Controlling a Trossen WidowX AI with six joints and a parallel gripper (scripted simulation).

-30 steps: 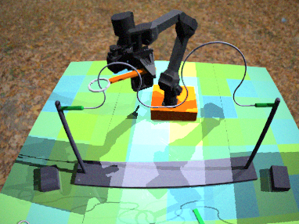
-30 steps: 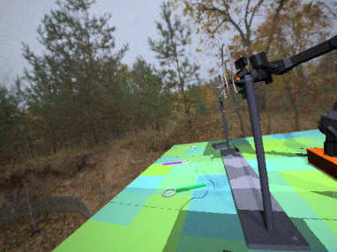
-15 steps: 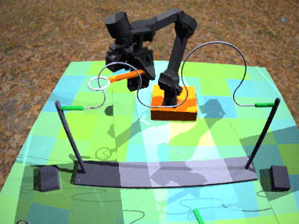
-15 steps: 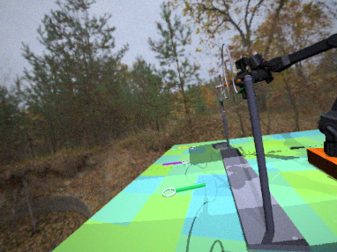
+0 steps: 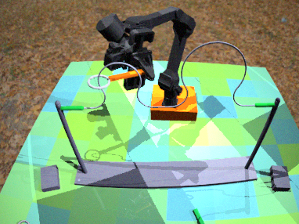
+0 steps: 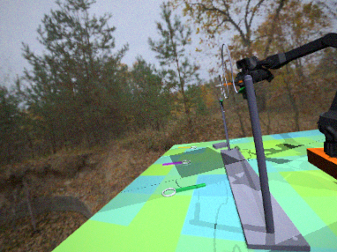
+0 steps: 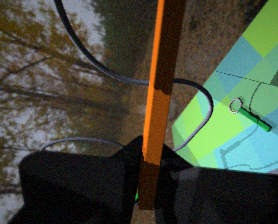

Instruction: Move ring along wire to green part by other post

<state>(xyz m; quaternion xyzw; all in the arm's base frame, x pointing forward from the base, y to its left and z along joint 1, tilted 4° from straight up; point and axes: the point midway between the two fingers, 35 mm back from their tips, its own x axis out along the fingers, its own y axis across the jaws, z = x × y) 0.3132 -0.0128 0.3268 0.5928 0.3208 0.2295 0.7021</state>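
Ring (image 5: pixel 95 82) is off the green start segment (image 5: pixel 72 107) by the left post (image 5: pixel 70 137) and now sits on the first small loop of the grey wire (image 5: pixel 117 64), up in the air at the left of the course. Wire appears to pass through the ring, though clearance from the grey section cannot be judged from the top view. Orange handle (image 5: pixel 123 76) runs roughly level from the ring to the gripper (image 5: pixel 145 75), whose jaws are pinching the handle's far end; the wrist view confirms the handle (image 7: pixel 159 100) clamped between the dark fingers.

Step in hand, by my judgement: transport along the wire, early stage. Most of the course remains, including the dip beside the orange base (image 5: pixel 174 106), the large loop (image 5: pixel 219 47) and the descent to the green end segment (image 5: pixel 265 104) at the right post (image 5: pixel 263 135).

Next move calls for following the curve of the small loop closely, turning the ring with the bend so the wire stays centred. Release is not yet due
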